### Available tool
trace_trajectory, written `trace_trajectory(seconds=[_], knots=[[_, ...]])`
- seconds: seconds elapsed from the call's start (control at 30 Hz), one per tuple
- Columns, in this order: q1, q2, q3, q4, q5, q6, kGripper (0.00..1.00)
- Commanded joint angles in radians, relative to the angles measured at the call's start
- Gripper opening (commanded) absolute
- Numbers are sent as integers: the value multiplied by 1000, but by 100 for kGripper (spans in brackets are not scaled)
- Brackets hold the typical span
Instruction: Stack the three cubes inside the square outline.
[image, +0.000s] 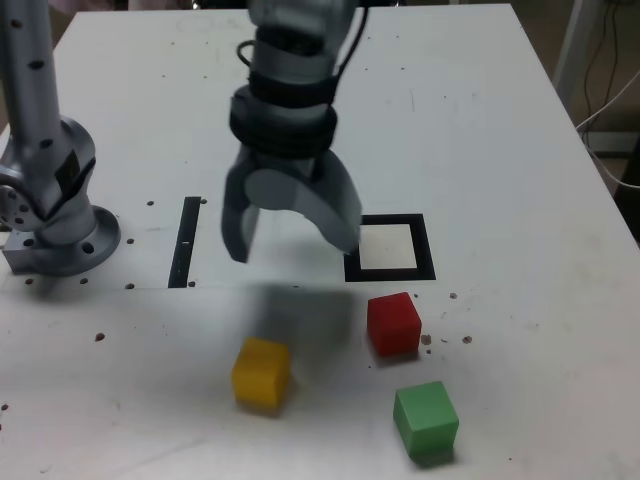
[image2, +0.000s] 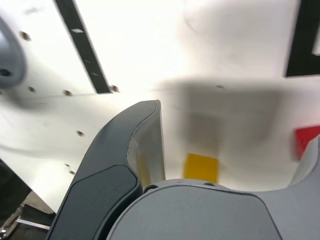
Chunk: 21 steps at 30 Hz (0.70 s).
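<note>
Grey gripper hangs above the white table, fingers spread wide and holding nothing. Nearest it is the yellow cube, on the near side of the gripper and slightly to the exterior view's left; the wrist view shows that cube between the open fingers. Red cube sits just on the near side of the square outline, which lies beside the gripper on the exterior view's right. Green cube lies nearest the camera. No cube is stacked yet.
</note>
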<state>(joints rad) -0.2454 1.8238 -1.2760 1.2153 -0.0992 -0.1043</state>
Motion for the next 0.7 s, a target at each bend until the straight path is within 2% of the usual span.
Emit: trace_trajectory(seconds=[0.0,0.3,0.47,0.67], knots=[[-12,29,-40,-8,-8,-4,99],[-66,127,-155,1,-50,-125,99],[-88,166,-203,8,-51,-214,99],[-92,211,-234,-2,-43,-256,99]])
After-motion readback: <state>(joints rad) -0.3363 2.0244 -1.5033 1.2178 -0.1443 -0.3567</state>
